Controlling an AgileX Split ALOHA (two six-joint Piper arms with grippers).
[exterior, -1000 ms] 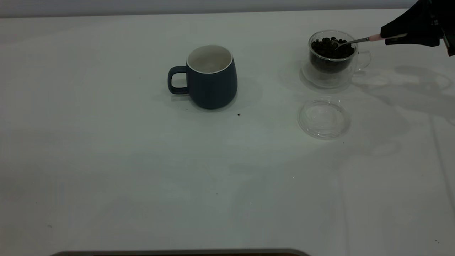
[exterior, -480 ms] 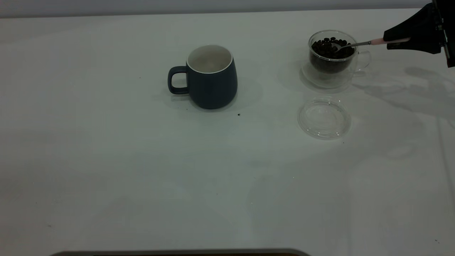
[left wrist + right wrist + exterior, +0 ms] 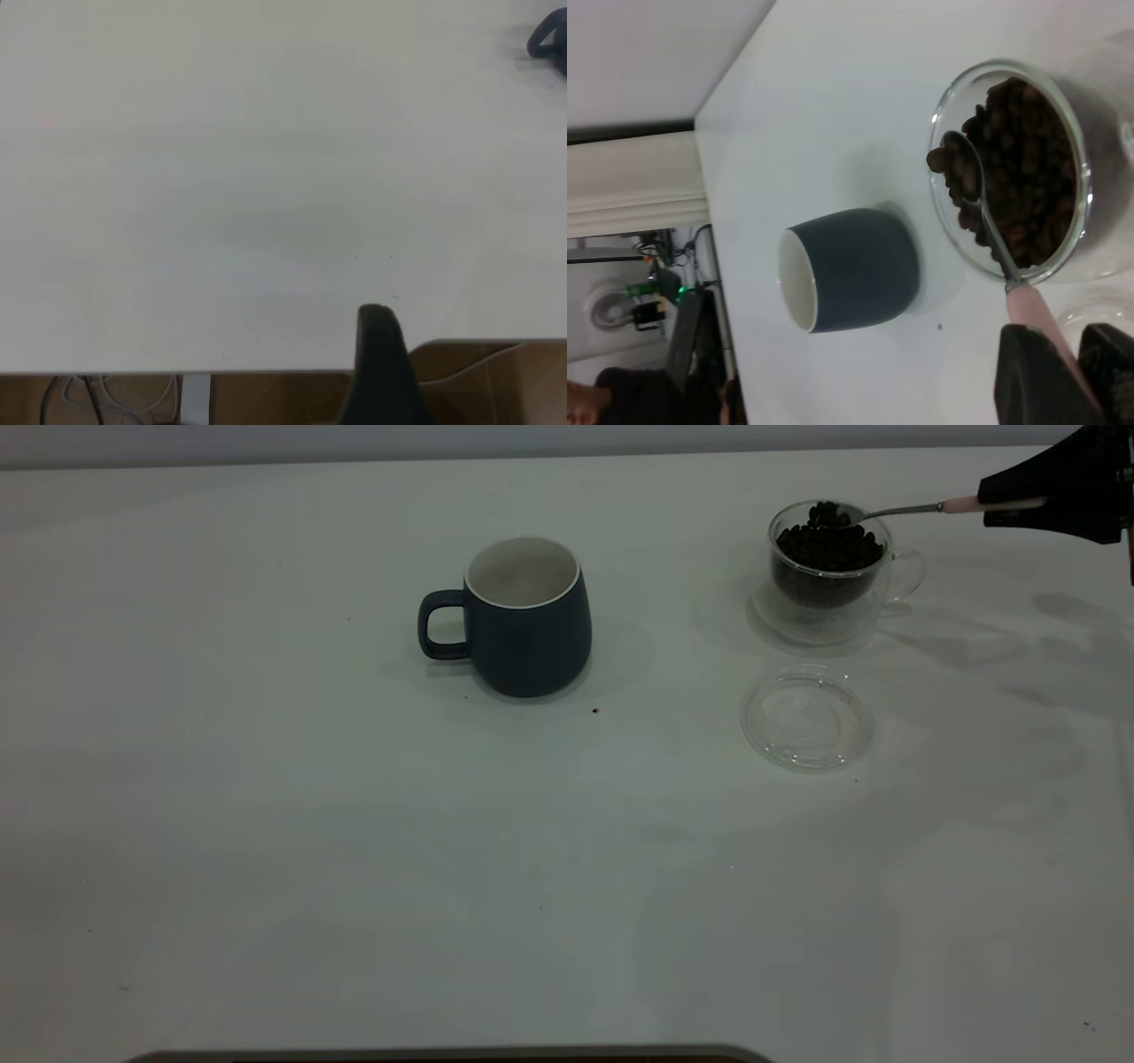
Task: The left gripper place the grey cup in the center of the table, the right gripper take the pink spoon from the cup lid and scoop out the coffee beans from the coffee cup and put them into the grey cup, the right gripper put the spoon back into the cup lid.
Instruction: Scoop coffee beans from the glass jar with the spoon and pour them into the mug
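Okay, exterior view: the grey cup [image 3: 525, 615] stands upright mid-table [image 3: 266, 824], dark blue-grey, white inside, handle toward the left arm's side. The coffee cup [image 3: 828, 571], clear glass, is full of dark coffee beans [image 3: 828, 545]. The right gripper [image 3: 1032, 503] is clamped on the pink spoon [image 3: 904, 510], its bowl heaped with beans just above the cup rim. The cup lid [image 3: 807, 720], clear, lies flat nearby.

Left wrist view: bare table; left gripper [image 3: 379, 354] at its edge, cannot tell finger state.

Right wrist view: gripper fingers [image 3: 1036, 376] pinch the spoon's pink handle; the metal bowl carries beans over the glass.
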